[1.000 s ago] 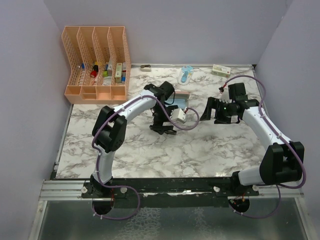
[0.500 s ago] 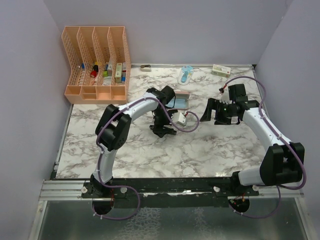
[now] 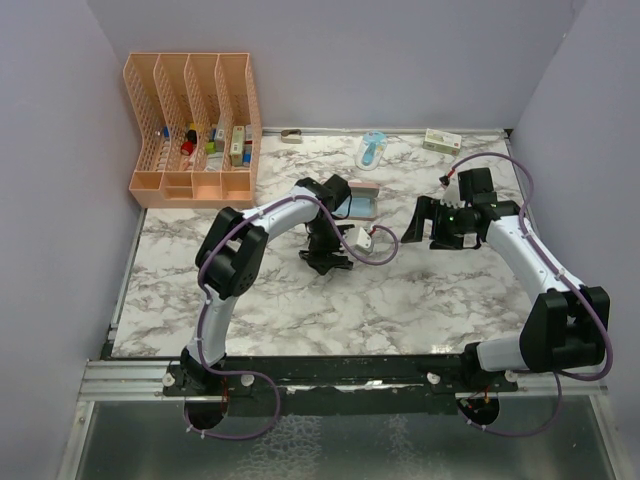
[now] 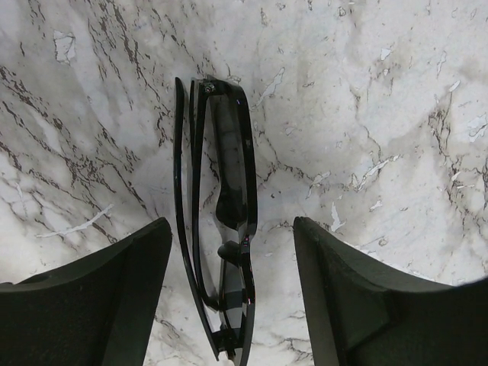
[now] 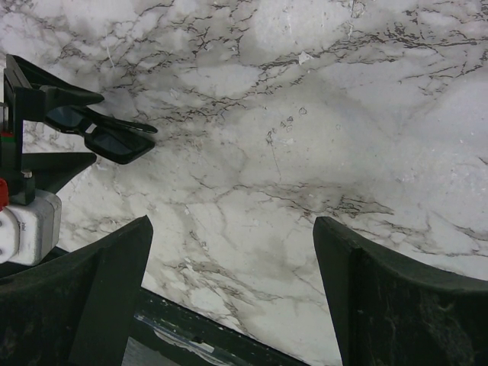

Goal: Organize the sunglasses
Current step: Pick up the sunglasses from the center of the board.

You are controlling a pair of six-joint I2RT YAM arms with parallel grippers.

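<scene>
The black folded sunglasses [image 4: 221,221] lie on the marble table between the fingers of my left gripper [image 4: 232,282], which is open and straddles them without touching. In the top view the left gripper [image 3: 327,262] points down at mid-table and hides the glasses. The right wrist view shows the sunglasses [image 5: 99,133] at its left edge, between the left gripper's fingers. My right gripper [image 3: 422,224] is open and empty, hovering over bare marble to the right [image 5: 232,282]. A pink case [image 3: 366,187] with something light blue [image 3: 360,206] on it sits just behind the left wrist, partly hidden.
An orange file organizer [image 3: 192,125] with small items stands at the back left. A blue-white item [image 3: 373,150], a small box [image 3: 441,140] and a small clip [image 3: 291,135] lie along the back edge. The table's dark front edge [image 5: 191,328] is near.
The left arm's wrist has lowered slightly and settled over the sunglasses. The right arm has barely moved.
</scene>
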